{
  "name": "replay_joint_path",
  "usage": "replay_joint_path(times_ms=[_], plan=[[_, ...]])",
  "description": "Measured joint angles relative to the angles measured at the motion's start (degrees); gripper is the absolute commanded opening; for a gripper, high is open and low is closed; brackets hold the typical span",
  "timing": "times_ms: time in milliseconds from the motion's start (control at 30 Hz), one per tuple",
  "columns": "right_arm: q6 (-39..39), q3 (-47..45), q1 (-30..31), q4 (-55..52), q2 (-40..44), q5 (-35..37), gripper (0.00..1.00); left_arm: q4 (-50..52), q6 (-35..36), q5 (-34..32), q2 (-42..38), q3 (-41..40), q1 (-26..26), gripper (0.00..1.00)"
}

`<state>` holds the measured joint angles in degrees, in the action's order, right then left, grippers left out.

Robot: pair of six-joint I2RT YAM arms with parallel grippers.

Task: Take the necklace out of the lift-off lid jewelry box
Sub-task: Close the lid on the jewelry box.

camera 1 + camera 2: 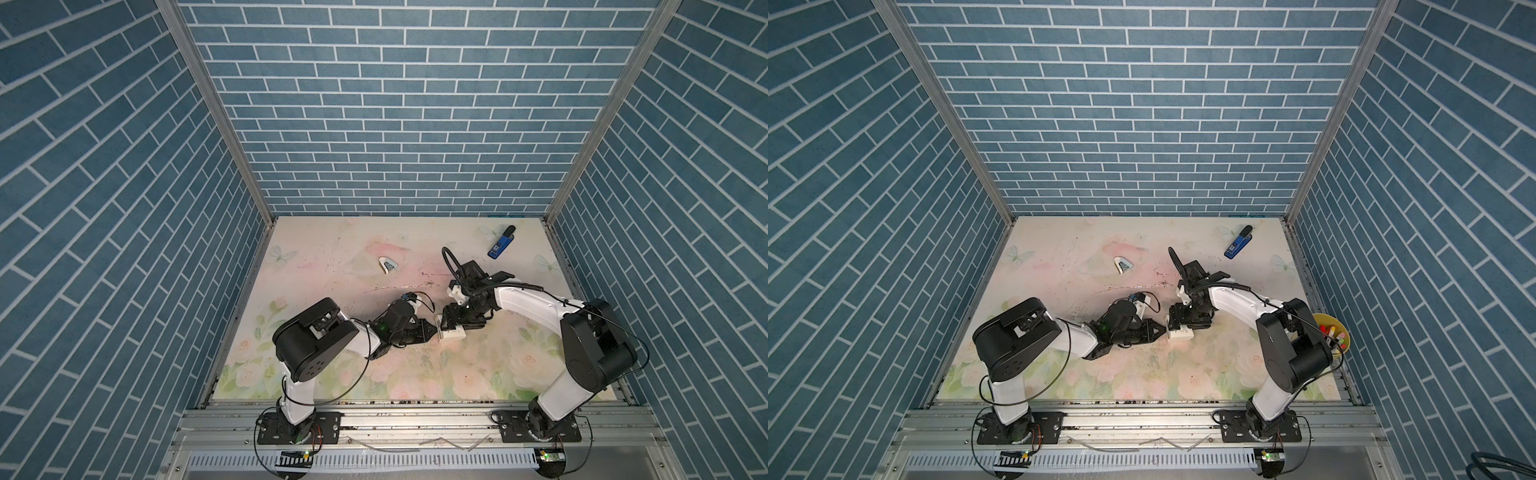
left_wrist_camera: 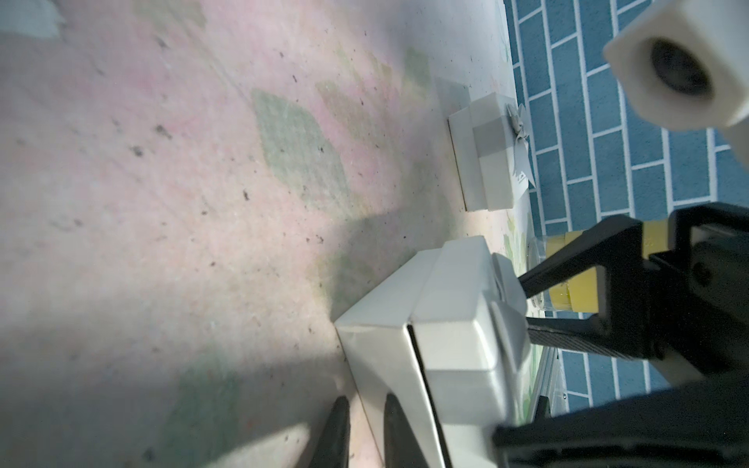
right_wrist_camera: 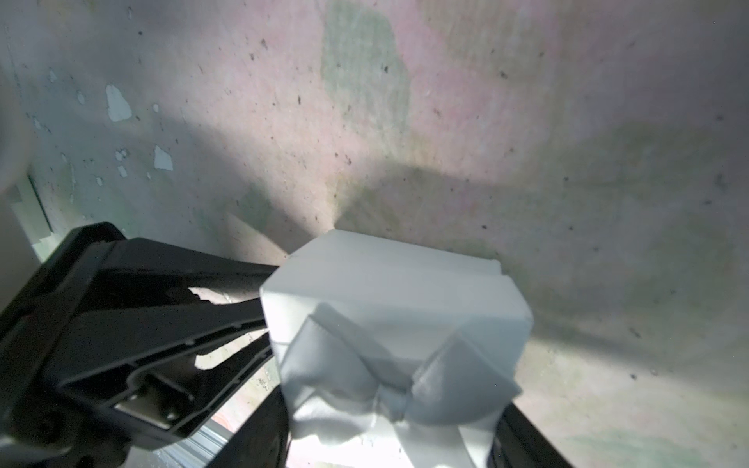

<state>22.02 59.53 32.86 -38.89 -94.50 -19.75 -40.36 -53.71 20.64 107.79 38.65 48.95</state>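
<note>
Near-centre on the floral mat (image 1: 332, 257): white jewelry box (image 2: 377, 340), both arms on it. The left gripper (image 1: 434, 332) comes in from the left, nearly closed, pinching the box's left edge low down. The right gripper (image 1: 451, 326) comes from the right with wide jaws, fingers on opposite sides of the lid (image 2: 450, 316), grasping it. The white bow (image 3: 389, 389) sits on top, between the fingers.

The left wrist view shows a dark seam between lid and box. The lid is not off and the inside is hidden, so no necklace is visible in there.

A yellow bowl (image 1: 1345, 341) of markers sits at the right edge, behind the right arm. The left wrist view shows a second white box (image 2: 486, 162) with a grey ribbon, lid on, toward the right wall.

Farther back, a thin chain (image 1: 405, 286) lies stretched on the mat just beyond the grippers; can't tell if it's the necklace. Past that, left of centre, is a small white-and-blue item (image 1: 388, 266). A blue stapler (image 1: 500, 244) sits far right.
</note>
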Motion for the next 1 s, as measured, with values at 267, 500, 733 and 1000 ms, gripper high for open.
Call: replay_joint_path(times_ms=[267, 500, 733, 1000], plan=[[0.3, 0.0, 0.0, 0.3, 0.0, -0.2, 0.72, 1.5, 0.0, 0.0, 0.0, 0.9, 0.0, 0.19], [1.3, 0.0, 0.0, 0.7, 0.0, -0.5, 0.72, 2.1, 0.0, -0.2, 0.0, 1.3, 0.0, 0.18], [2.3, 0.0, 0.0, 0.8, -0.1, -0.7, 0.72, 2.4, 0.0, -0.4, 0.0, 1.5, 0.0, 0.19], [3.3, 0.0, -0.3, 1.0, -0.9, -1.2, 0.73, 3.3, 0.0, -1.4, 0.2, 2.1, 0.3, 0.19]])
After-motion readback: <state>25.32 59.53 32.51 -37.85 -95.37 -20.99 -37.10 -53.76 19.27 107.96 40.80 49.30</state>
